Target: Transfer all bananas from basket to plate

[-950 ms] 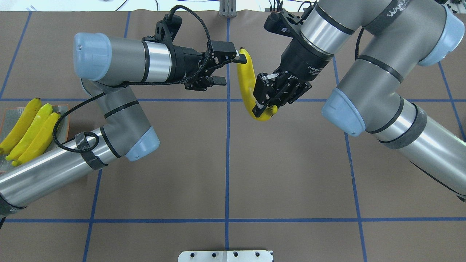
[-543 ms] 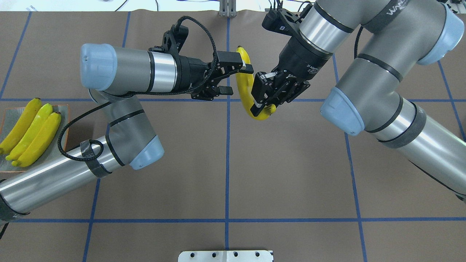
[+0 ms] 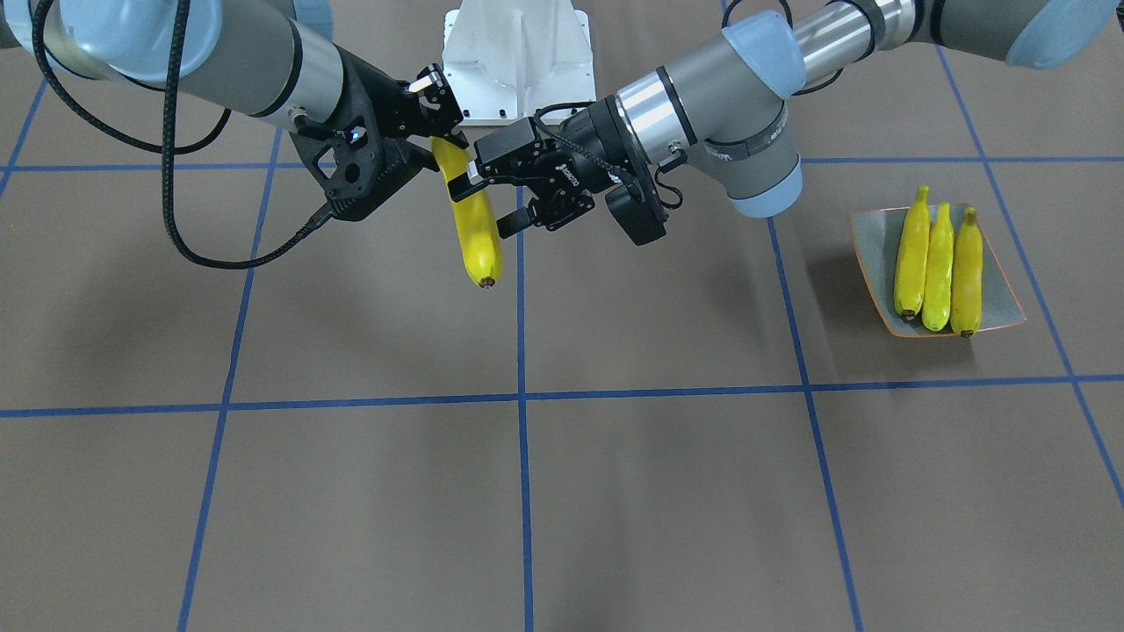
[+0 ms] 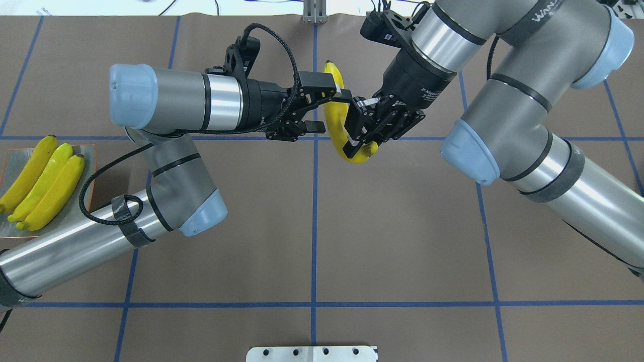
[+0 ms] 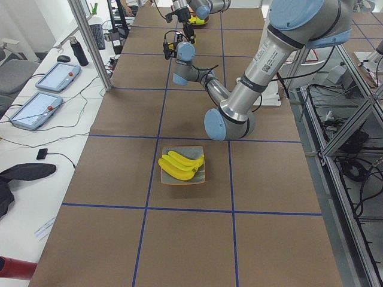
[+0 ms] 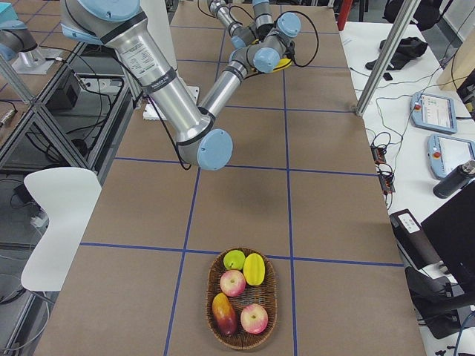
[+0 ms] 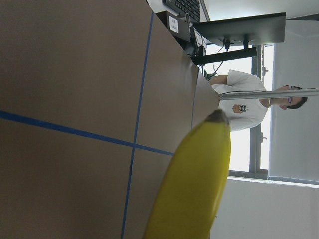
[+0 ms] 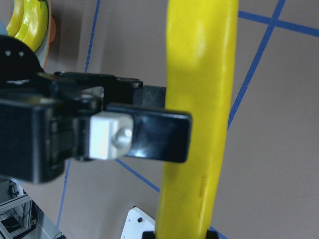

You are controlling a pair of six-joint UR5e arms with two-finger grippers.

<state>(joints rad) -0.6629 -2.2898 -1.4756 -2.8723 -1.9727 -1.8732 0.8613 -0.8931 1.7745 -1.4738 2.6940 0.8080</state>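
Note:
A yellow banana (image 4: pixel 334 118) (image 3: pixel 474 233) hangs above the table's middle. My right gripper (image 4: pixel 363 147) (image 3: pixel 442 132) is shut on one end of it. My left gripper (image 4: pixel 333 111) (image 3: pixel 483 206) is open, with one finger on each side of the banana's middle. The same banana fills the left wrist view (image 7: pixel 194 184) and the right wrist view (image 8: pixel 199 74). Three bananas (image 4: pixel 48 183) (image 3: pixel 938 263) (image 5: pixel 179 166) lie side by side on the plate (image 4: pixel 89 166) (image 3: pixel 869 237) by my left arm. The basket (image 6: pixel 241 297) holds no banana.
The wicker basket at the right end of the table holds apples, a mango and other fruit. A white mounting plate (image 4: pixel 312 353) sits at the near edge. A person (image 7: pixel 239 104) stands beyond the table. Desks with tablets (image 5: pixel 54 78) line one long side.
My left gripper has moved right, from the banana's far tip to either side of its middle. The right gripper has shifted the held banana slightly left.

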